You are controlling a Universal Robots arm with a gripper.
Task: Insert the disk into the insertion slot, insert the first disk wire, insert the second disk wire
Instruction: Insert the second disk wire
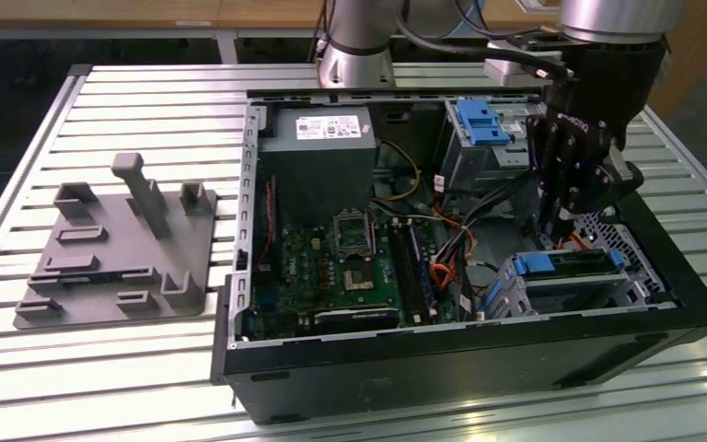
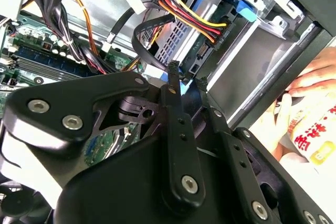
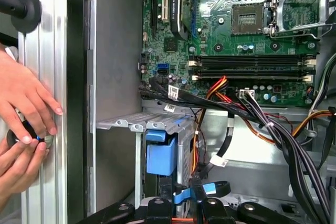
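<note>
Jaws stand nearly closed, pinching the end of the black wire (image 2: 183, 85) between the two black fingers (image 2: 176, 114) of the gripper (image 2: 187, 80). In the first wrist view the same wire loops away just beside the fingertips. In the exterior view the gripper (image 1: 552, 235) reaches down into the case (image 1: 452, 364) at about 3 o'clock from its middle. The disk (image 1: 569, 265) lies just beyond the fingertips toward 5 o'clock, already seated in the slot (image 1: 587, 293) with its blue frame showing. A power plug (image 2: 215, 38) with red, yellow and black leads appears to sit against the disk's end, though I cannot tell whether it is fully home. The black wire looks light, thin and limp, so it would likely sag and twist if held far back. Its small hard plug is the better place to hold, squarely across the flat sides and close to the tip. That plug is probably brittle and keyed, so it should tolerate little skew. A person's hands are in view outside the case.
</note>
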